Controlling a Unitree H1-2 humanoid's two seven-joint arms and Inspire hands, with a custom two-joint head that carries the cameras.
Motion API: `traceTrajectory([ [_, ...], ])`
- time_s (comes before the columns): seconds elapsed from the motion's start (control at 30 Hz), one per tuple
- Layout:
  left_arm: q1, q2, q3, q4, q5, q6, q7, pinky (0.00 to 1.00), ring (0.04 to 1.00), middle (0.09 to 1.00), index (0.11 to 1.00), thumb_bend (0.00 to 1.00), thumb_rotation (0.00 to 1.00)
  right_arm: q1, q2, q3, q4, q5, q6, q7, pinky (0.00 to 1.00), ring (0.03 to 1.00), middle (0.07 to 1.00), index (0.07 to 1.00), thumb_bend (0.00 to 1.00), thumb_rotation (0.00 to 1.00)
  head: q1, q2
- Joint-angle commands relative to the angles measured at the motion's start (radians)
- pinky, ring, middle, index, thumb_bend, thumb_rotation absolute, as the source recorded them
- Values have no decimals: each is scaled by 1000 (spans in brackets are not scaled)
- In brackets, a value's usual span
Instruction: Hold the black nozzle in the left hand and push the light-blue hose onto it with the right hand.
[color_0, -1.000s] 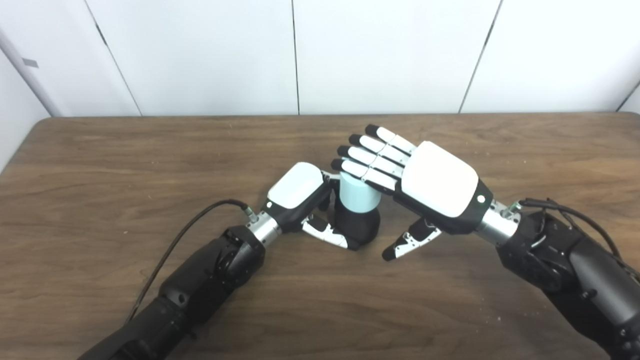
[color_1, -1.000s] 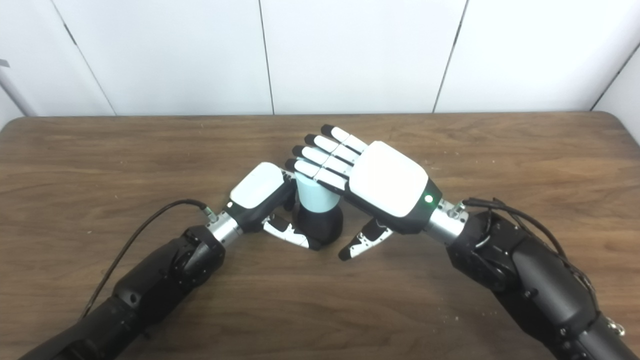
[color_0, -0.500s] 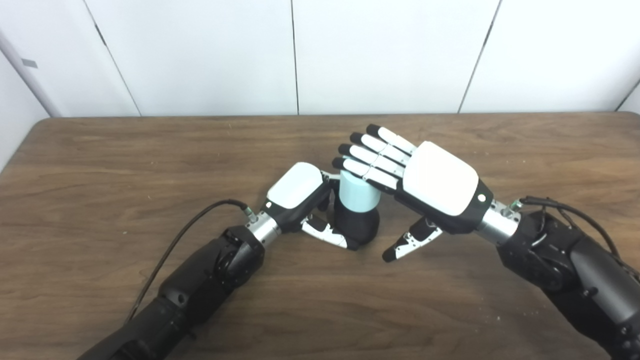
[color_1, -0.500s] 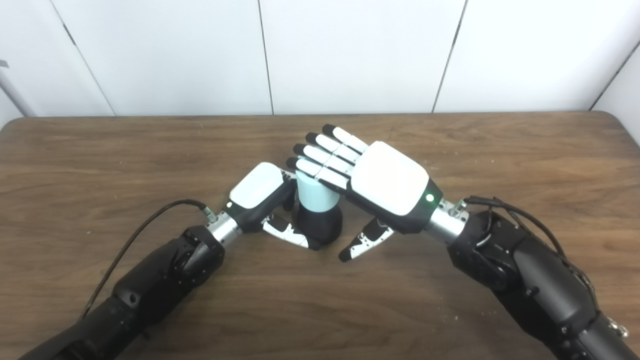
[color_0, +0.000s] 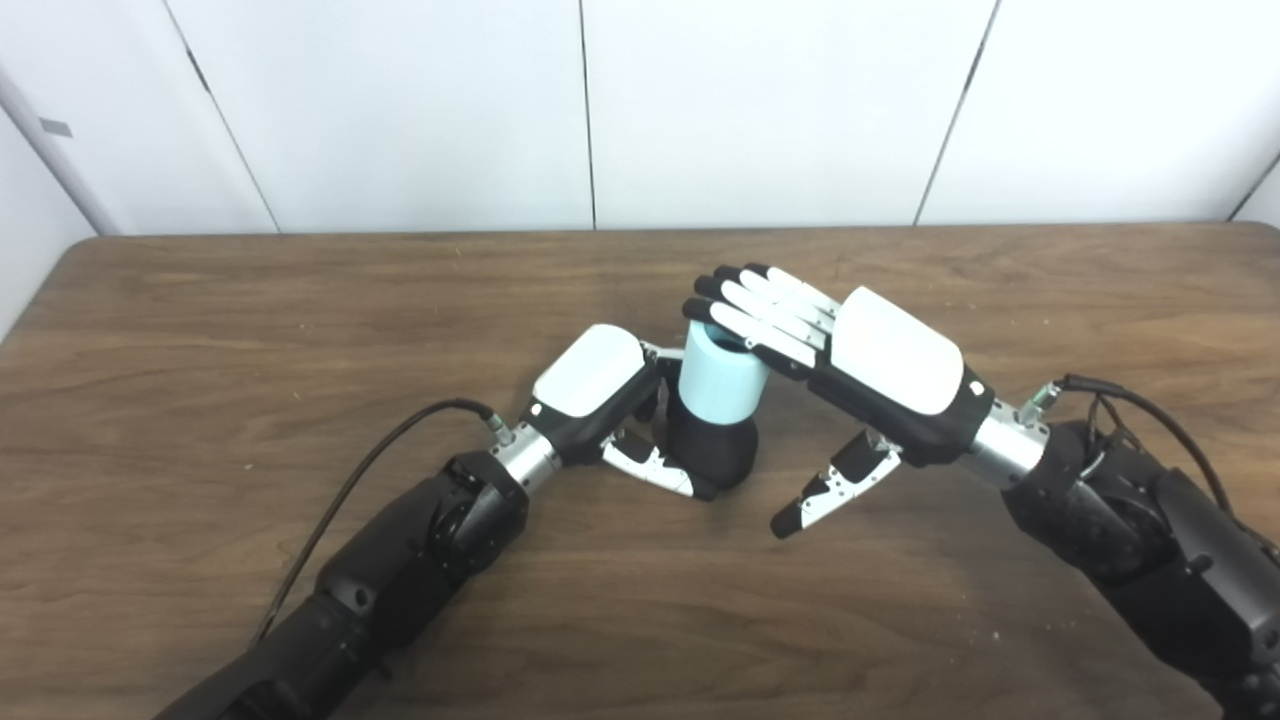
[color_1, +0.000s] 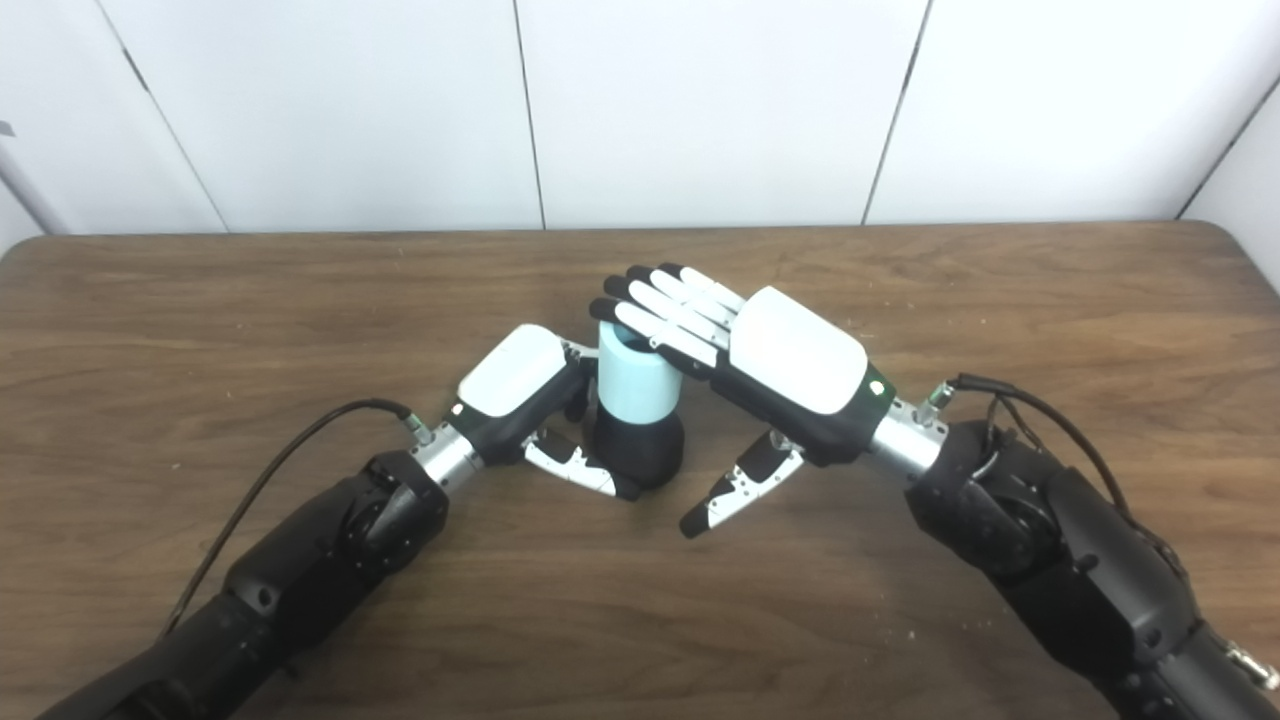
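Note:
A black nozzle (color_0: 712, 452) stands upright mid-table with a light-blue hose piece (color_0: 722, 376) seated on its top. My left hand (color_0: 600, 395) is shut on the nozzle, its thumb across the front of the base. My right hand (color_0: 860, 365) is open with fingers stretched flat; the fingertips (color_0: 712, 310) rest over the far rim of the hose, and the thumb hangs free below. The same scene shows in the right eye view: nozzle (color_1: 636, 454), hose (color_1: 638, 380), left hand (color_1: 520, 385), right hand (color_1: 775, 355).
The wooden table (color_0: 200, 330) stretches to both sides. A white panelled wall stands behind its far edge. A black cable (color_0: 370, 470) trails from my left wrist over the tabletop.
My right hand has lifted and tilted, and drawn back to the right; its fingers now cover only the far rim of the hose, showing more of its top. The left hand has not moved.

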Motion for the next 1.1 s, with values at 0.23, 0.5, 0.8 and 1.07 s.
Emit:
traceTrajectory([
  [0.23,124,28,-75,57,56,42,-178,271,323,360,413,626,428,25,-44,77,67,37,-21,214,1000,1000,1000,1000,800,368,-1,4],
  [0.5,126,30,-76,54,56,44,-182,275,327,360,386,626,427,10,-58,89,38,2,-3,263,1000,1000,1000,996,800,373,-2,5],
  [0.8,125,27,-75,52,52,45,-184,279,340,381,439,624,430,-7,-84,130,-14,-293,-47,140,1000,1000,976,963,810,396,-3,5],
  [1.07,129,25,-73,52,50,45,-189,276,337,368,394,625,428,19,-69,117,-35,-557,-34,40,1000,978,945,917,768,494,-5,7],
])
